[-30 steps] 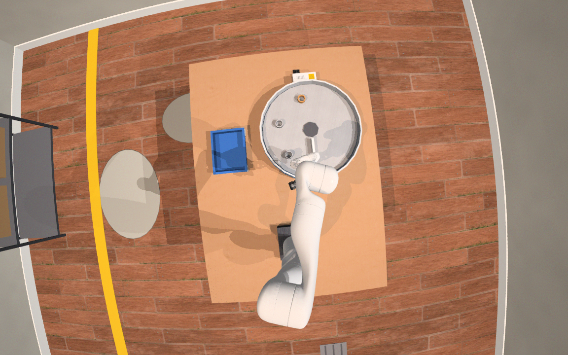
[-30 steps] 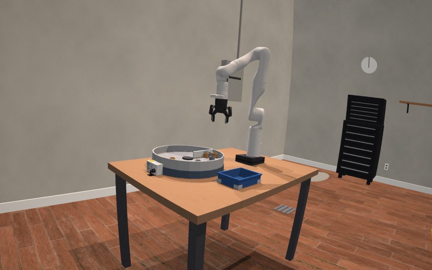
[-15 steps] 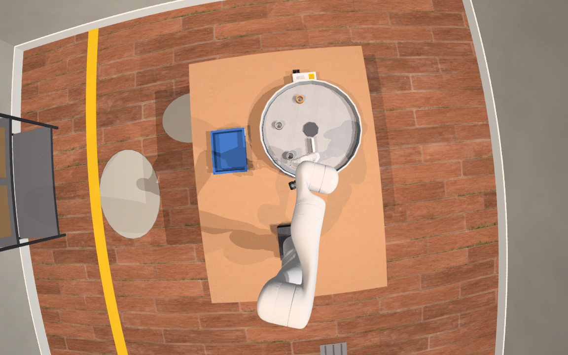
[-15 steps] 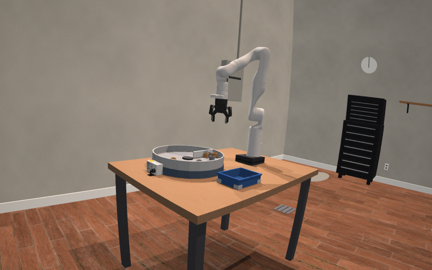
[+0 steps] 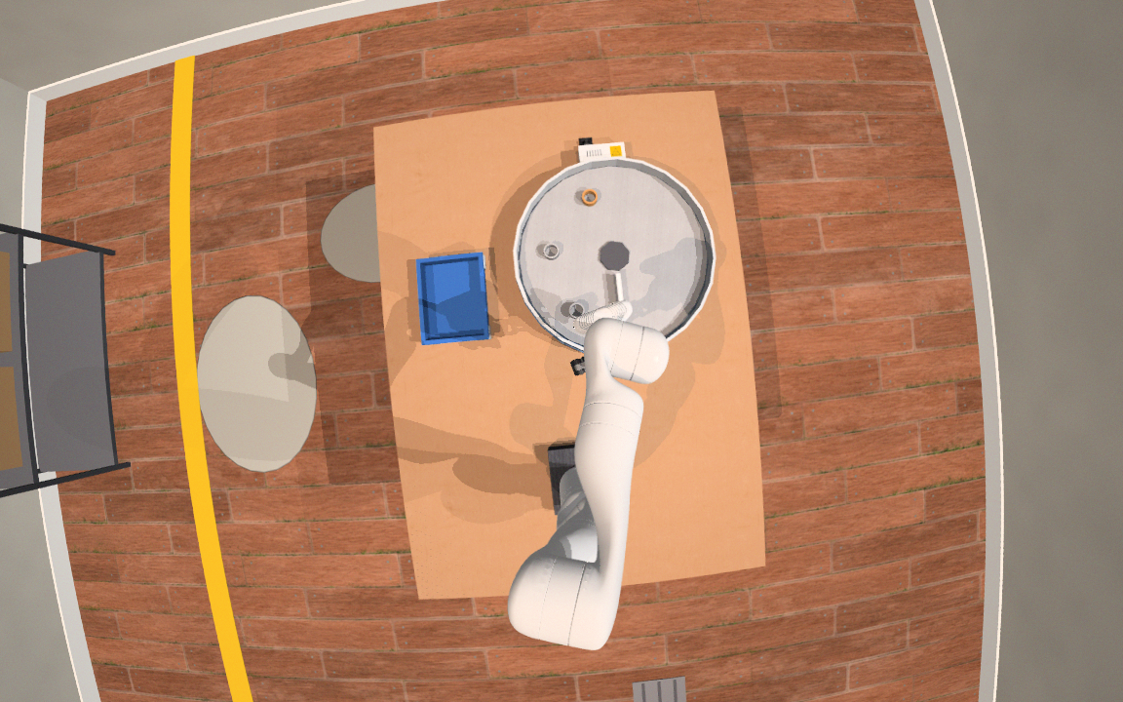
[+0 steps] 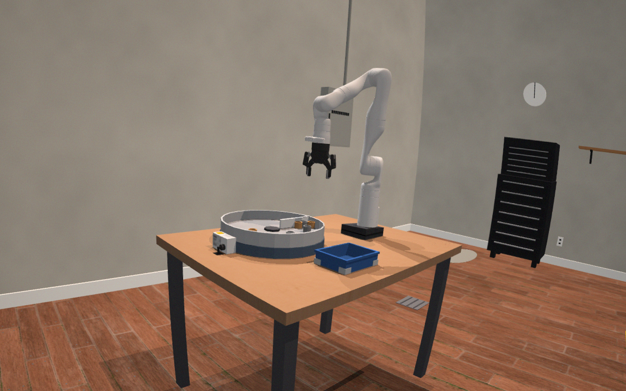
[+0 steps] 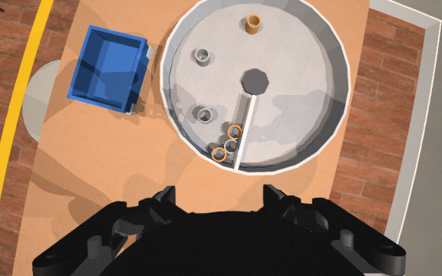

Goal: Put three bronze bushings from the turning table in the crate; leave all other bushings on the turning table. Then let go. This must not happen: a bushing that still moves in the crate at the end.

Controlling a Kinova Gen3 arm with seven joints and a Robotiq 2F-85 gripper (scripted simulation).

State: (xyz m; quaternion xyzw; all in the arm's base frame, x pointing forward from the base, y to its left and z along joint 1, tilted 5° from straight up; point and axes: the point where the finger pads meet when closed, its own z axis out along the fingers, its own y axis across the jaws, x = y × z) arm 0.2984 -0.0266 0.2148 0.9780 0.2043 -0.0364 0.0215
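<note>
The round grey turning table (image 5: 694, 228) (image 6: 276, 241) (image 7: 332, 50) stands on the wooden table. In the wrist view three bronze bushings show on it. One (image 7: 252, 24) (image 5: 588, 196) is at the far side. Two (image 7: 234, 132) (image 7: 219, 154) stand by the white divider bar (image 7: 245, 130) near the rim, with a grey bushing (image 7: 230, 146) between them. Two more grey bushings (image 7: 202, 56) (image 7: 205, 115) stand on the crate's side of the disc. The blue crate (image 5: 422, 300) (image 6: 327, 261) (image 7: 106, 61) is empty, beside the turning table. My gripper (image 6: 318, 174) (image 7: 219, 195) is open and empty, high above the turning table's near edge.
A small white control box (image 5: 602, 150) (image 6: 224, 241) sits against the turning table's far side. A dark hub (image 7: 255, 80) marks the disc's centre. The arm's black base (image 6: 361, 229) stands on the wooden table (image 5: 461, 488). In the overhead view the arm hides the bushings by the divider.
</note>
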